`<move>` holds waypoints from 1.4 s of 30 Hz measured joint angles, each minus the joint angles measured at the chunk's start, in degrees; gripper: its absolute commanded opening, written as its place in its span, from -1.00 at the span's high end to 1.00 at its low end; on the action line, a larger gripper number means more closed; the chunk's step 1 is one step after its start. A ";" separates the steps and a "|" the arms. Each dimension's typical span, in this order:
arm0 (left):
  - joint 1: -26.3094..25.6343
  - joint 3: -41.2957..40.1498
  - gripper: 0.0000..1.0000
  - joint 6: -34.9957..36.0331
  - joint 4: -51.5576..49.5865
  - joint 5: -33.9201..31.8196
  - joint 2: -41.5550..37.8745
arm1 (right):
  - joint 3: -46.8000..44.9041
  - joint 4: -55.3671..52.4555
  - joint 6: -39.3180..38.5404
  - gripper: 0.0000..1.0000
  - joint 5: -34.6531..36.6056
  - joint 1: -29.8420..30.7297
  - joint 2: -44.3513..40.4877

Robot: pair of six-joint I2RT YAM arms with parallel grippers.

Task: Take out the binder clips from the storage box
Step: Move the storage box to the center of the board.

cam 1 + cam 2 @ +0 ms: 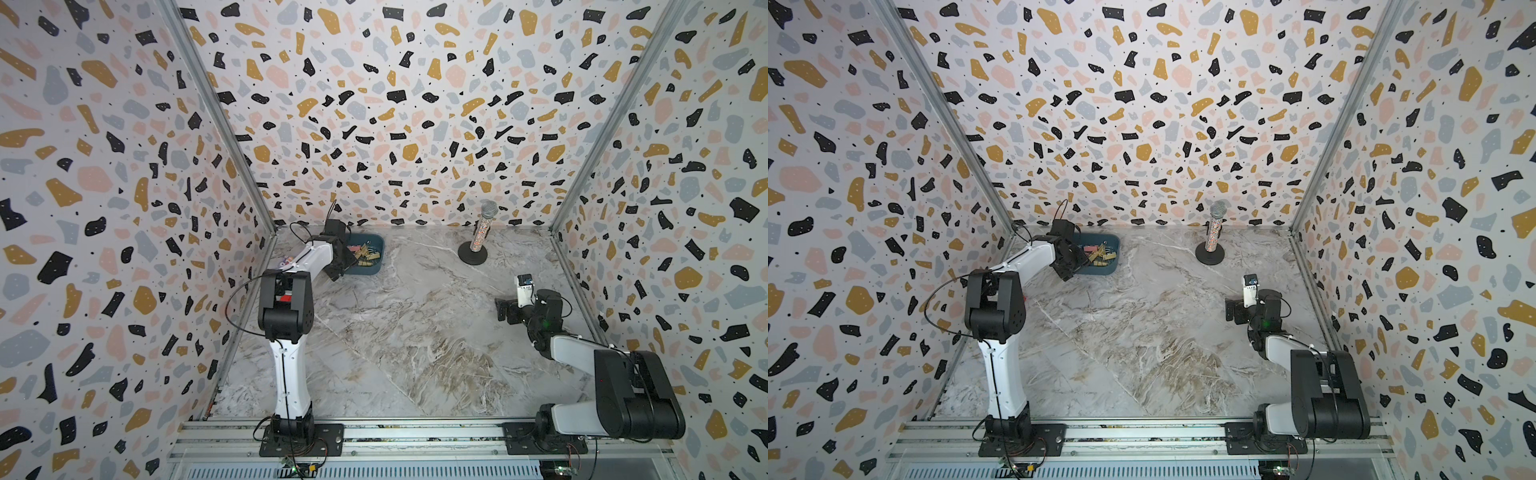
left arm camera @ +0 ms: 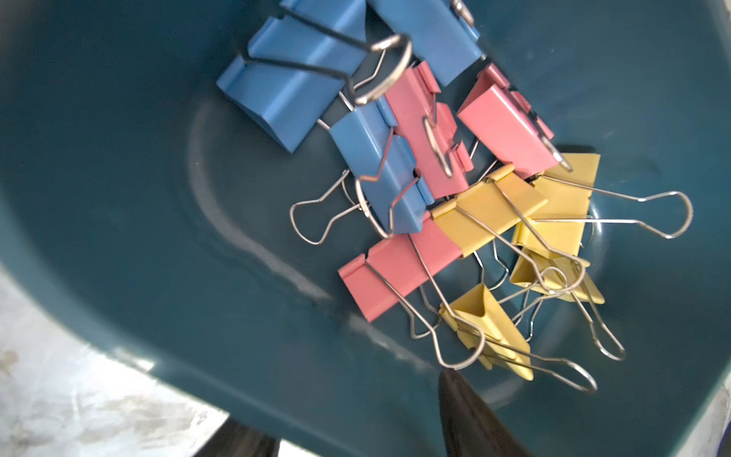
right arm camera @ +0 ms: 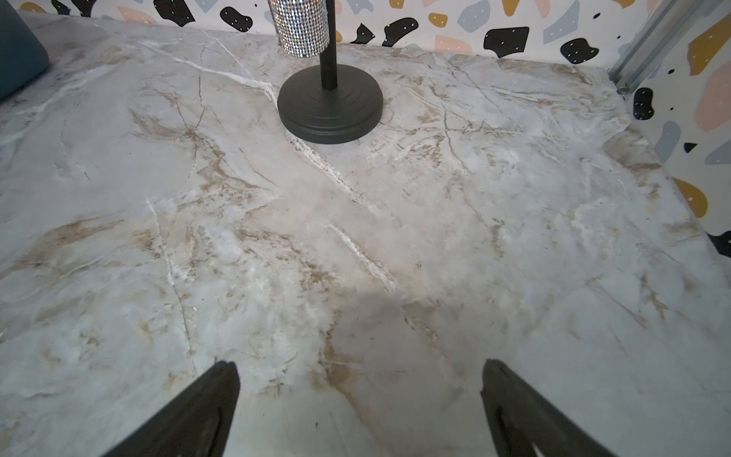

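Note:
The dark teal storage box [image 1: 372,266] [image 1: 1109,270] stands at the table's back left. Inside it lie several binder clips [image 1: 365,251] [image 1: 1100,251] in blue, pink and yellow with wire handles, heaped together in the left wrist view [image 2: 407,269]. My left gripper [image 1: 345,262] [image 1: 1077,259] [image 2: 344,395] is open and straddles the box's near wall [image 2: 118,198]. One of its fingers [image 2: 459,407] is inside, its tip at a pink clip's wire loop [image 2: 459,356]; the other is outside the wall. My right gripper [image 1: 500,309] [image 1: 1231,309] [image 3: 360,368] hangs open over bare table at the right, holding nothing.
A glittery microphone on a round black stand [image 1: 478,249] [image 1: 1210,251] [image 3: 330,105] stands at the back right. Patterned walls close in the table on three sides. A bit of red [image 1: 285,298] shows through the left arm's elbow, near the left wall.

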 measured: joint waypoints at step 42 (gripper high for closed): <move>-7.96 -17.38 0.09 -2.10 8.11 -0.57 -12.66 | 0.07 -0.13 0.42 -1.00 -0.04 0.00 0.04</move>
